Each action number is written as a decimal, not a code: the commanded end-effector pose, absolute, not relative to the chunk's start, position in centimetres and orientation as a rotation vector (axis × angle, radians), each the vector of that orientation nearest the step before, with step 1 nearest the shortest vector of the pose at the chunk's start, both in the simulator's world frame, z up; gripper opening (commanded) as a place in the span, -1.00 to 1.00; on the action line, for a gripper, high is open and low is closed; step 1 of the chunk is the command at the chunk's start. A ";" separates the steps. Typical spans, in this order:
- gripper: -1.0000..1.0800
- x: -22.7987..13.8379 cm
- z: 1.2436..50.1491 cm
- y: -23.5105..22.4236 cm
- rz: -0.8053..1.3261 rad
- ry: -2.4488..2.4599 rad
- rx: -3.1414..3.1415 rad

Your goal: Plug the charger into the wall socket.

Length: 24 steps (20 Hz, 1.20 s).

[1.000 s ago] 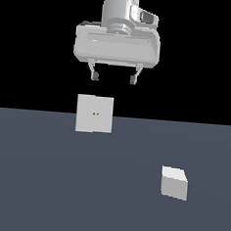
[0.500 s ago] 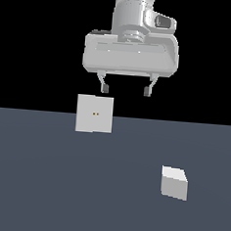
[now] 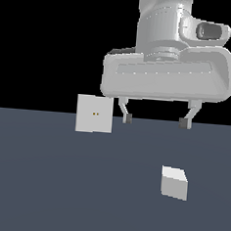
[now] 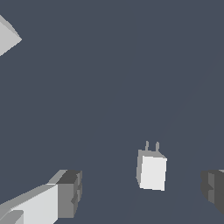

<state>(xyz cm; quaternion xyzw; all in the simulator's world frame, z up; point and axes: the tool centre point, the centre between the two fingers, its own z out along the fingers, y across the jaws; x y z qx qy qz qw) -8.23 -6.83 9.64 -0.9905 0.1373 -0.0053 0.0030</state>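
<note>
The charger (image 3: 174,183) is a small white-grey block lying on the dark grey floor toward the exterior view's right. In the wrist view the charger (image 4: 152,171) shows two thin prongs on one end. The wall socket (image 3: 94,114) is an upright white square panel with two tiny orange-brown dots, toward the exterior view's left; an edge of it shows in the wrist view (image 4: 8,37). My gripper (image 3: 156,121) hangs open and empty above the floor, higher than the charger and beside the socket. Its fingertips (image 4: 68,193) flank the charger in the wrist view without touching it.
The dark grey floor (image 3: 48,181) spreads across the lower half of the exterior view, with a black background behind it. Nothing else stands on it.
The gripper has moved down and toward the exterior view's right, closer to the camera and nearer the charger. It stays open. The charger and socket have not moved.
</note>
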 end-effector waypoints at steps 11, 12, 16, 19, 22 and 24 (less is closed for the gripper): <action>0.92 -12.2 6.0 -9.2 0.001 0.587 -3.088; 0.92 -12.2 5.9 -9.2 0.001 0.587 -3.088; 0.92 -11.9 6.2 -9.0 -0.001 0.574 -3.089; 0.92 -11.9 6.1 -9.1 0.000 0.576 -3.089; 0.92 -12.0 5.7 -9.1 0.000 0.576 -3.089; 0.92 -12.0 5.1 -9.1 0.000 0.576 -3.089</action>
